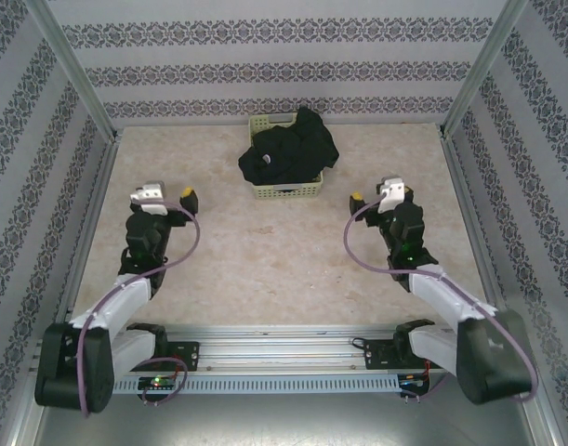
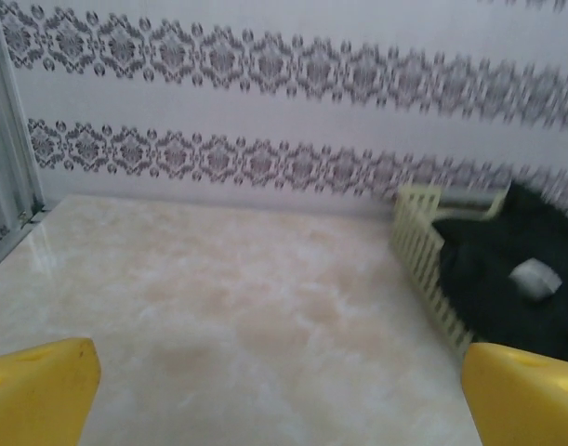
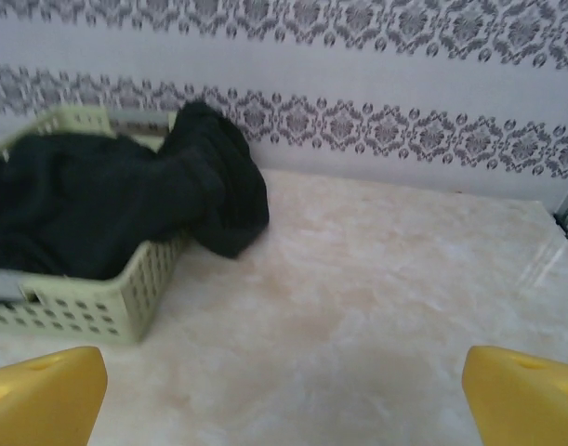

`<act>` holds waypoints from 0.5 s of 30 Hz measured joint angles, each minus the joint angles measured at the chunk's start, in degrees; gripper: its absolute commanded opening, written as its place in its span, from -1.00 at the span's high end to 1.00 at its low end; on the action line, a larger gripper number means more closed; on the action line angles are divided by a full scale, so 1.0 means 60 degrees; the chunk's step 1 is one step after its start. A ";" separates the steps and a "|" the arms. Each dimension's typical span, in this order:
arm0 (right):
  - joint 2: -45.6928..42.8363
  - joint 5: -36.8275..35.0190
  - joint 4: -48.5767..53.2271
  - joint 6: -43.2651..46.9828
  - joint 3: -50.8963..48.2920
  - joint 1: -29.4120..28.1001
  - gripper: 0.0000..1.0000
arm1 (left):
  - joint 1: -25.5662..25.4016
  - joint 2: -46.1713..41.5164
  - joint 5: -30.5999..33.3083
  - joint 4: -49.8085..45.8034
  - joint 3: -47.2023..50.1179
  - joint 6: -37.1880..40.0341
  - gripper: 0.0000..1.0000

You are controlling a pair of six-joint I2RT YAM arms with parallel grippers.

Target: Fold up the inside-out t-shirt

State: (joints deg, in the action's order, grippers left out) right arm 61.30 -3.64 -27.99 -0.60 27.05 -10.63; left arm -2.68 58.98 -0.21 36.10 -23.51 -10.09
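The black inside-out t-shirt (image 1: 288,153) lies bunched in a pale yellow-green lattice basket (image 1: 265,191) at the back middle of the table. Part of it spills over the basket's right rim onto the tabletop. In the left wrist view the t-shirt (image 2: 507,269) shows a small white tag (image 2: 534,277) inside the basket (image 2: 423,251). From the right wrist, the t-shirt (image 3: 107,209) drapes over the basket (image 3: 98,311). My left gripper (image 1: 169,192) (image 2: 284,400) stands open, short of the basket on its left. My right gripper (image 1: 375,193) (image 3: 284,400) stands open on the basket's right. Both hold nothing.
Patterned walls (image 1: 284,70) close in the table on three sides, with metal frame posts (image 1: 74,74) at the back corners. A metal rail (image 1: 284,339) runs along the near edge between the arm bases. Bare marbled tabletop (image 1: 274,265) lies between the arms.
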 measured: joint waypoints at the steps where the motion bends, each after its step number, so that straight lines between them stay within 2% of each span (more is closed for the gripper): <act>1: -0.0200 -0.0073 0.0637 -0.0401 0.0441 0.0004 -0.96 | 0.0000 -0.0153 -0.0044 -0.0412 -0.0353 -0.0430 -1.00; 5: -0.0619 -0.0036 0.2914 -0.2186 0.2320 0.0364 -0.96 | 0.0007 -0.0463 -0.0328 -0.1763 -0.1355 -0.2229 -1.00; 9: -0.0783 0.0663 0.3661 -0.3493 0.2430 0.1096 -0.96 | 0.0076 -0.0703 -0.0401 -0.2466 -0.1027 -0.3759 -1.00; 12: -0.0474 0.1005 0.4146 -0.3949 0.2379 0.1228 -0.96 | 0.0153 -0.0466 -0.0506 -0.3053 -0.0790 -0.4237 -1.00; 15: 0.0288 0.1089 0.4634 -0.4058 0.2594 0.0878 -0.96 | 0.0149 0.0492 -0.0889 -0.3963 -0.1319 -0.4262 -1.00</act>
State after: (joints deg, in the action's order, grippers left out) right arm 63.02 2.90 -0.19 -24.95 42.61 -5.37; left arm -1.78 61.93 -5.54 12.32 -31.42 -35.66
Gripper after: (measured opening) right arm 0.979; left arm 0.998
